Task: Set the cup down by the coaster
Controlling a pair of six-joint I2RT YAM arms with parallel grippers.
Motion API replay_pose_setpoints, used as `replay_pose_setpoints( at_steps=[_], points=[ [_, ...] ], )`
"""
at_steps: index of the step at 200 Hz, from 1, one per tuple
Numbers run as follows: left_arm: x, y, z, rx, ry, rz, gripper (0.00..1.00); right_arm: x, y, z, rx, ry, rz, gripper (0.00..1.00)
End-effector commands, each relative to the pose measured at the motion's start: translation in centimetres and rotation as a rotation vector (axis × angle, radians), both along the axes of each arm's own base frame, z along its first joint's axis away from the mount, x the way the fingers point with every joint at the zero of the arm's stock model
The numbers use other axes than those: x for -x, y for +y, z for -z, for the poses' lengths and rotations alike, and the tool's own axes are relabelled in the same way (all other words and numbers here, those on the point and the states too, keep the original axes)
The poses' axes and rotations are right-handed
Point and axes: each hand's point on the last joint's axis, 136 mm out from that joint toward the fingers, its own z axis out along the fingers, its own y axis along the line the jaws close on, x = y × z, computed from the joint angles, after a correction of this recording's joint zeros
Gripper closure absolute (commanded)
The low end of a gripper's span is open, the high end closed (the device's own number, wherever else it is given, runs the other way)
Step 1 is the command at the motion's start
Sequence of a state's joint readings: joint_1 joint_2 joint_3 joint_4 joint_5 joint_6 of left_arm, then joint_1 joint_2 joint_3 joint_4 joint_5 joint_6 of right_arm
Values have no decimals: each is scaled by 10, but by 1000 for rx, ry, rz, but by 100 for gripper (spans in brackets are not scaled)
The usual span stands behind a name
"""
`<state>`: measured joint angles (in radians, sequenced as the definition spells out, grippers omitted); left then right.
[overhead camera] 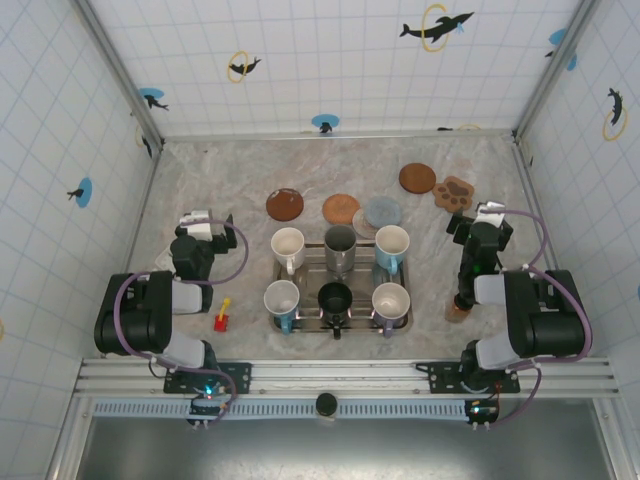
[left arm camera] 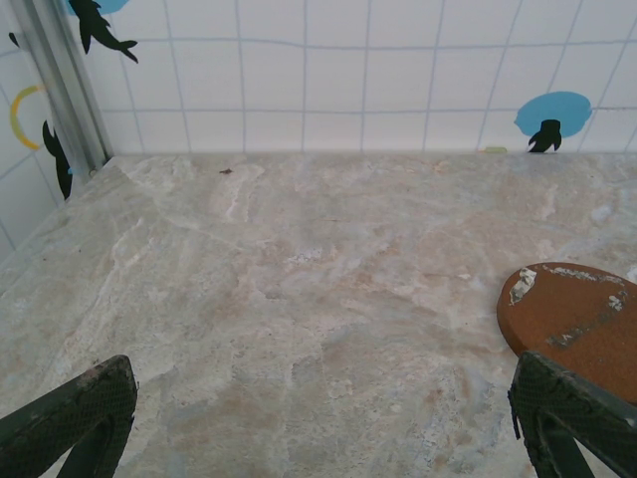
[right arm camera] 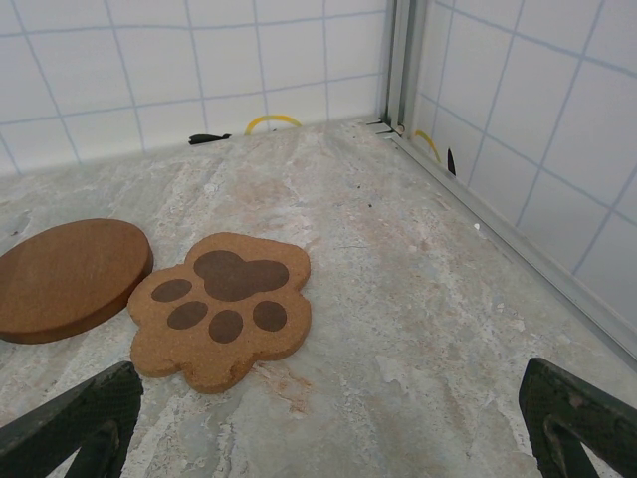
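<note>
Marble-look tabletop (overhead camera: 210,175) covers the floor of the tiled enclosure, and at its centre sits a metal tray (overhead camera: 361,288) carrying six upright cups in two rows of three. The far row, read from 9 to 3 o'clock, holds a plain white cup (overhead camera: 288,245), a steel cup (overhead camera: 340,246) and a white-and-blue cup (overhead camera: 392,243). The near row holds a blue-handled white cup (overhead camera: 282,298), a black cup (overhead camera: 334,298) and a second white cup (overhead camera: 390,298). At 9 o'clock of the tray the left gripper (left arm camera: 318,366) hovers over bare tabletop, its jaws spread wide with nothing between them. At 3 o'clock the right gripper (right arm camera: 330,366) is likewise spread wide and empty. Off the tray toward 12 o'clock lie a dark brown coaster (overhead camera: 284,205), an orange-brown coaster (overhead camera: 340,208) and, just beside that one, a grey coaster (overhead camera: 383,212). Farther out toward 1 o'clock, a round wooden coaster (right arm camera: 70,277) lies just beside a paw-shaped cork coaster (right arm camera: 224,307). A small red-and-yellow object (overhead camera: 222,318), too small to identify, rests on the tabletop at 8 o'clock of the tray.
</note>
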<state>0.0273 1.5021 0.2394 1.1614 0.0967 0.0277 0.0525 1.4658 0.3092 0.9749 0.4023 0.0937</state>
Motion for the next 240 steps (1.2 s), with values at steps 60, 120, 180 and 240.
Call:
replay_pose_setpoints(
  at_steps=[60, 120, 180, 240],
  points=[
    [-24, 7, -22, -3, 46, -37, 15, -11, -13, -40, -7, 50, 83, 3],
    [-84, -35, -96, 336, 332, 62, 24, -30, 38, -99, -121, 151, -101, 0],
    [-105, -138, -112, 143, 451, 137, 24, -41, 122, -115, -156, 246, -319, 0],
    [-121, -202, -50, 76, 655, 176, 26, -37, 155, -117, -318, 222, -423, 0]
  ],
)
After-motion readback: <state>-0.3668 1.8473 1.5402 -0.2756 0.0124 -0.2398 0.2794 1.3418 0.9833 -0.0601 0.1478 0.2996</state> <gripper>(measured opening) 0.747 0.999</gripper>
